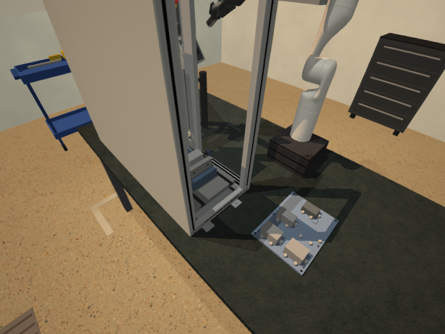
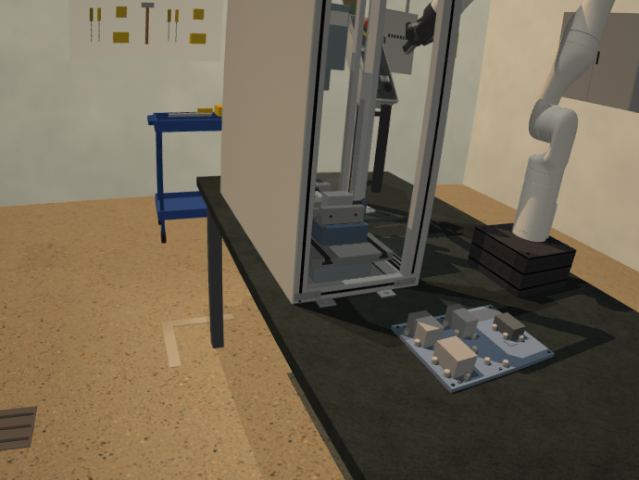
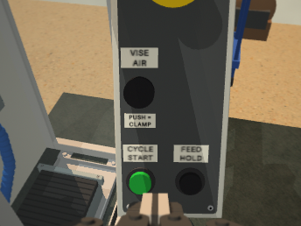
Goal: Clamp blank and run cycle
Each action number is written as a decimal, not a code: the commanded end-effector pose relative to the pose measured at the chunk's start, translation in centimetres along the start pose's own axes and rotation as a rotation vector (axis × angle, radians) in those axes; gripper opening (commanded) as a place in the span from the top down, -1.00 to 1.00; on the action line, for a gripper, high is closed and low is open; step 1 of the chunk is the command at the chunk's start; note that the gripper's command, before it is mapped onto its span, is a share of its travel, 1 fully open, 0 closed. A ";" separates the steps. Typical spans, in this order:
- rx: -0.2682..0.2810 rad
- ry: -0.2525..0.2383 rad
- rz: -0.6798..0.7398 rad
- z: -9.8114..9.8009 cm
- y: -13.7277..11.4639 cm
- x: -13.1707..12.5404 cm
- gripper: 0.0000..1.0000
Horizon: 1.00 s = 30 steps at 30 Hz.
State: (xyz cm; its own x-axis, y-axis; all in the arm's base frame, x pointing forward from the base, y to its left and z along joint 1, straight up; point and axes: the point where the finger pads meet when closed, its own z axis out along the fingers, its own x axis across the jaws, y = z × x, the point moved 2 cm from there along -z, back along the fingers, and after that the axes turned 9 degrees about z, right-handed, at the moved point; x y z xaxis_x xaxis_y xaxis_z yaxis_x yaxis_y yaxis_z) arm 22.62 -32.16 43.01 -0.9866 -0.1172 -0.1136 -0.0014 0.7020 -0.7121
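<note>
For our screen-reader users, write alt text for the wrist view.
Closed claw in front of a dark control panel, just below the green CYCLE START button. Above it is the black VISE AIR knob; black FEED HOLD sits right of the green button.

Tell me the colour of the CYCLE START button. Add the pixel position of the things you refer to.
The CYCLE START button [image 3: 140, 182] is green; the wrist view shows it best.

Four metal blocks [image 1: 296, 250] [image 2: 455, 356] lie spaced over a flat pale-blue plate [image 1: 326, 225] [image 2: 523, 352], on a dark rectangular tabletop [image 1: 341, 284] [image 2: 490, 428] before a tall grey metal-framed guard [image 1: 118, 71] [image 2: 263, 129] [image 3: 22, 79]. Inside stands a blue-grey metal vise [image 1: 204, 177] [image 2: 340, 232]. Behind the guard rises a dark flat-faced control column [image 1: 199, 53] [image 2: 389, 93] [image 3: 184, 109]; on it, a round black knob [image 3: 139, 92] sits above a round green button [image 3: 140, 182].
</note>
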 end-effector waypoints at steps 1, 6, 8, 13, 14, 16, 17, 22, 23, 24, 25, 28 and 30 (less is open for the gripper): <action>-0.127 0.019 0.001 -1.0 2.0 1.2 0.80; -0.218 0.034 0.001 -1.8 3.4 2.0 0.80; -0.218 0.034 0.001 -1.8 3.4 2.0 0.80; -0.218 0.034 0.001 -1.8 3.4 2.0 0.80; -0.218 0.034 0.001 -1.8 3.4 2.0 0.80; -0.262 0.040 0.001 -1.7 3.3 2.0 0.80; -0.308 0.048 0.001 -1.7 3.2 2.0 0.80; -0.444 0.069 0.001 -1.6 3.0 2.0 0.80; -0.444 0.069 0.001 -1.6 3.0 2.0 0.80; -0.444 0.069 0.001 -1.6 3.0 2.0 0.80; -0.444 0.069 0.001 -1.6 3.0 2.0 0.80; -0.444 0.069 0.001 -1.6 3.0 2.0 0.80; -0.444 0.069 0.001 -1.6 3.0 2.0 0.80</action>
State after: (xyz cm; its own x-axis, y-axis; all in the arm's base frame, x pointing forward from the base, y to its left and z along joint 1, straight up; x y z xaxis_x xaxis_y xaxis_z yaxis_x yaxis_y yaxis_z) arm 20.43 -29.11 41.79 -0.9948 -0.0804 -0.0618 -0.0533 0.9329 -0.3562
